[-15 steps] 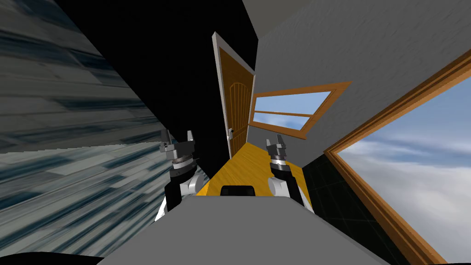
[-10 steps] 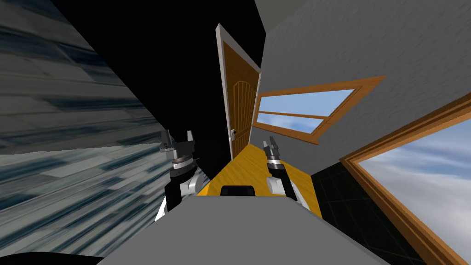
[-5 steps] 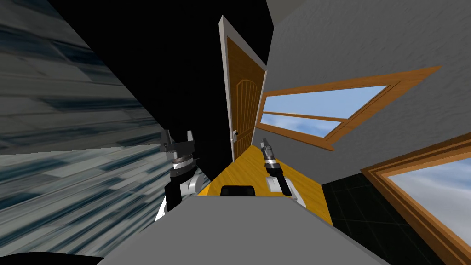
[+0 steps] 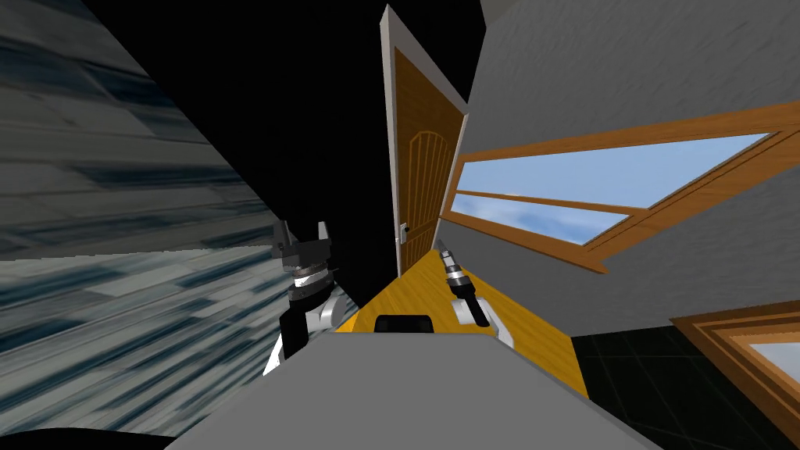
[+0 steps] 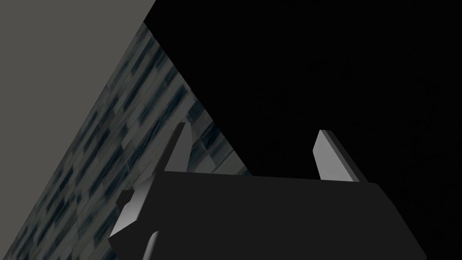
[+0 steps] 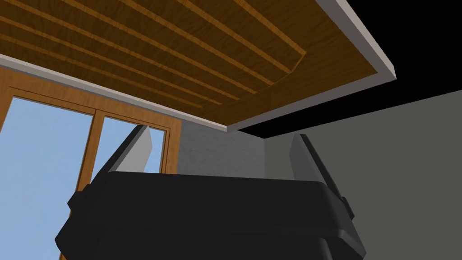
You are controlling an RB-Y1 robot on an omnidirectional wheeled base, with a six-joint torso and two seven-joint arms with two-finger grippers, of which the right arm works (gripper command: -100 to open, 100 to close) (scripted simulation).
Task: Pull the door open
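Ahead of us, w/ a black area beside it, the brown door stands shut, its small handle on the near edge. Our right gripper sits just below that handle, not touching, fingers spread & empty, prob. lining up a grab. Left gripper hangs off to the side, fingers apart, holding nothing, out of the door's swing, we reckon.

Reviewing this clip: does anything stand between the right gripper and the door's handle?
Nothing visible does. The open right gripper points toward the brown door, which stands shut. Its handle sits just ahead of the gripper, and the gap between them shows nothing but bare orange floor.
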